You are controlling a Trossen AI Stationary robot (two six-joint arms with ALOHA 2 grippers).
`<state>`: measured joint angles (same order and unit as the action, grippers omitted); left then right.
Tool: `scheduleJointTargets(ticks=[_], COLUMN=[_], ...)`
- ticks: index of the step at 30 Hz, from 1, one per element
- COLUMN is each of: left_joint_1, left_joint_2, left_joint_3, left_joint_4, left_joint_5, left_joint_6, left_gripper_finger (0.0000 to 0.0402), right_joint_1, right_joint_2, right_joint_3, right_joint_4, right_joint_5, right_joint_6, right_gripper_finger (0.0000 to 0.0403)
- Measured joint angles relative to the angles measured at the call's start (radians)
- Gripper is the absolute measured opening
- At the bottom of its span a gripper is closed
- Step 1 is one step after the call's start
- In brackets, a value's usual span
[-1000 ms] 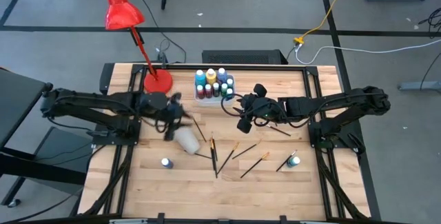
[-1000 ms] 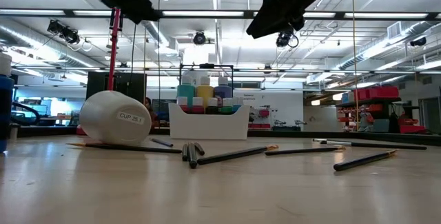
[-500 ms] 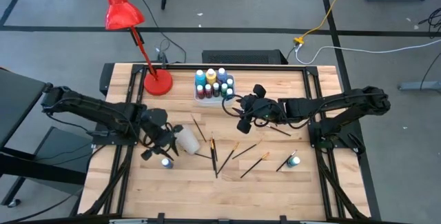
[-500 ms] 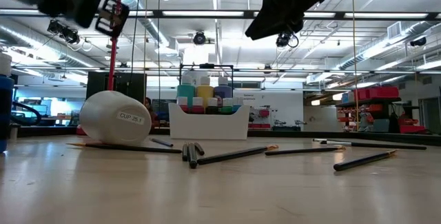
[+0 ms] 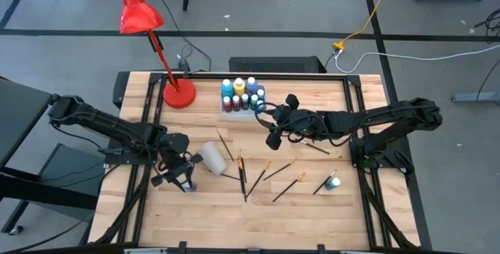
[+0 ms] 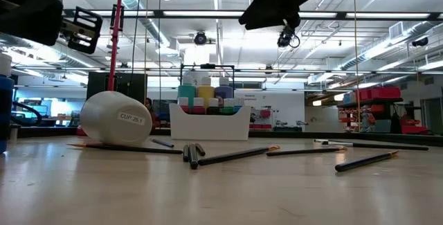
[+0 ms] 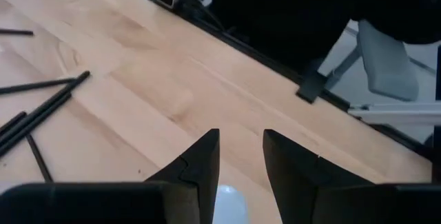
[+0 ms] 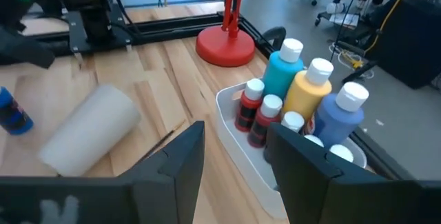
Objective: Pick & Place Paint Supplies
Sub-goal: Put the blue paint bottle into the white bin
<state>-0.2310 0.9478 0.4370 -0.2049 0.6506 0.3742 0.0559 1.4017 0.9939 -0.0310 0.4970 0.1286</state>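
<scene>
The left gripper (image 5: 178, 177) hangs at the lower left of the high view, straight over a small blue paint bottle (image 8: 14, 114). Its two fingers stand apart with nothing between them yet, and the bottle's pale cap (image 7: 227, 202) shows in the gap in the left wrist view. The bottle stands upright, so its long axis runs straight up. It looks light, hard and smooth, likely to tip or slip if nudged, so a hold across the body just under the cap seems safest.

Just to its right a white cup (image 5: 211, 159) lies on its side, mouth toward the back left. Thin brushes (image 5: 242, 174) lie flat and scattered at lower centre, pointing mostly up-and-down or on a diagonal; they look stiff and very light, best pinched at mid-handle.

The right gripper (image 5: 275, 133) hovers at centre, fingers parted and empty, beside the white tray (image 5: 226, 113) of upright bottles at upper centre. Another bottle (image 5: 333, 181) stands alone at lower right.
</scene>
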Motion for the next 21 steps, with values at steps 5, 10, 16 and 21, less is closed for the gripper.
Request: scheduleJointTargets(ticks=[5, 10, 16, 21], left_joint_1=[0.000, 0.000, 0.002, 0.002], left_joint_2=[0.000, 0.000, 0.003, 0.003], left_joint_3=[0.000, 0.000, 0.000, 0.000], left_joint_4=[-0.036, -0.053, -0.051, 0.015], left_joint_5=[-0.004, -0.006, -0.057, -0.144], left_joint_6=[0.076, 0.127, 0.127, -0.035], left_gripper_finger=[0.0120, 0.0120, 0.0120, 0.0120], right_joint_1=[0.000, 0.000, 0.000, 0.000], right_joint_2=[0.000, 0.000, 0.000, 0.000], right_joint_3=[0.000, 0.000, 0.000, 0.000], right_joint_4=[0.003, 0.023, 0.035, 0.037], right_joint_5=[-0.002, -0.002, -0.002, -0.002], right_joint_6=[0.062, 0.073, 0.073, 0.073], right_gripper_finger=[0.0165, 0.0165, 0.0165, 0.0165])
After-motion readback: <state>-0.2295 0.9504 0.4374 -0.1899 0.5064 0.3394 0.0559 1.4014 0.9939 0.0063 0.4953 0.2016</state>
